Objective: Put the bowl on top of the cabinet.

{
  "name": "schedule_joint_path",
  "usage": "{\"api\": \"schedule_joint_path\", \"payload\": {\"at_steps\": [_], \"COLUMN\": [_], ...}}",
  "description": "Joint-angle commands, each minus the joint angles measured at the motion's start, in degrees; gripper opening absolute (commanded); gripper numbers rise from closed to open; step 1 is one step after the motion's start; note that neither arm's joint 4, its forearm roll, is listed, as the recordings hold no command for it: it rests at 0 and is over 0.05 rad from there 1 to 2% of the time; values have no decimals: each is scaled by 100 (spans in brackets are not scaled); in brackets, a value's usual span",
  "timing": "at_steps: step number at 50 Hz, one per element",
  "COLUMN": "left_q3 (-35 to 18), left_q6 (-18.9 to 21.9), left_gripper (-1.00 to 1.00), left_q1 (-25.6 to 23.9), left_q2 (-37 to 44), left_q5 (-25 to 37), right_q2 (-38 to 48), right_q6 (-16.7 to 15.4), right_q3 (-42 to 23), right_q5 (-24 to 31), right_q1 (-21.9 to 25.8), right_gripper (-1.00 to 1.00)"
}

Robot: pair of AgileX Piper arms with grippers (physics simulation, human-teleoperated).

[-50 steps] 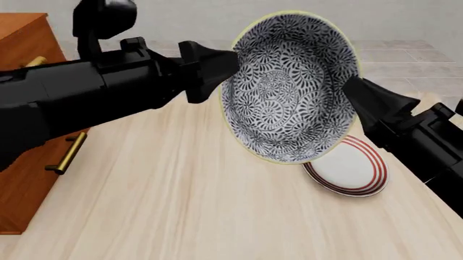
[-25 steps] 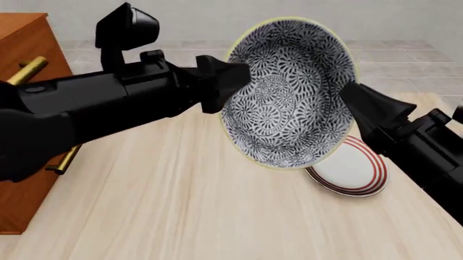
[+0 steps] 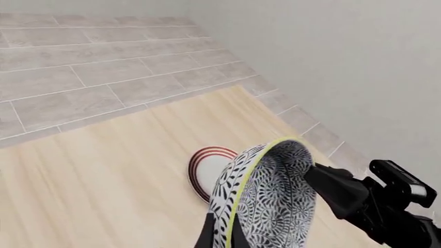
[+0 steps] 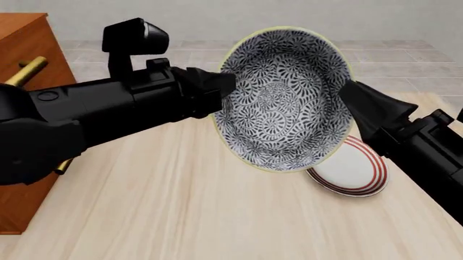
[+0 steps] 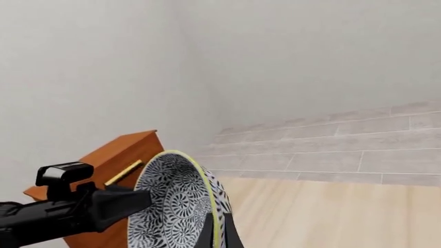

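Here the deep blue-and-white floral ceramic bowl (image 4: 283,97) hangs tipped on edge above the pale wooden table (image 4: 181,206), left tool (image 4: 225,86) and right tool (image 4: 347,92) each clenched on opposite rims.

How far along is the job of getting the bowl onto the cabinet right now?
Done: the bowl is lifted clear of the table, tipped on edge with its inside facing the front camera. In hand: the left gripper and right gripper clamp opposite sides of its rim. Left: carrying it left to the cabinet, leveling it and setting it on top. The red-ringed plate stays on the table.
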Motion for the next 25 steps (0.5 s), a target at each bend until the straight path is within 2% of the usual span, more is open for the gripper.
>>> {"api": "schedule_joint_path", "payload": {"at_steps": [1,3,4,25], "left_q3": [-29,-47,-45,-98], "left_q6": [94,96,88,36], "left_gripper": [-100,-100,-100,-100], "left_q1": [131,141,168,562], "left_q2": [-84,-90,-98,73], "left_q5": [1,24,25,-29], "right_q2": [-7,-49,-79,-532], "right_q6": [-47,-63,-71,-97], "right_q3": [18,9,4,68], "right_q5": [12,29,41,365], "right_q1": [-42,-27,-40,-11], "right_gripper": [-100,-100,100,100]}}
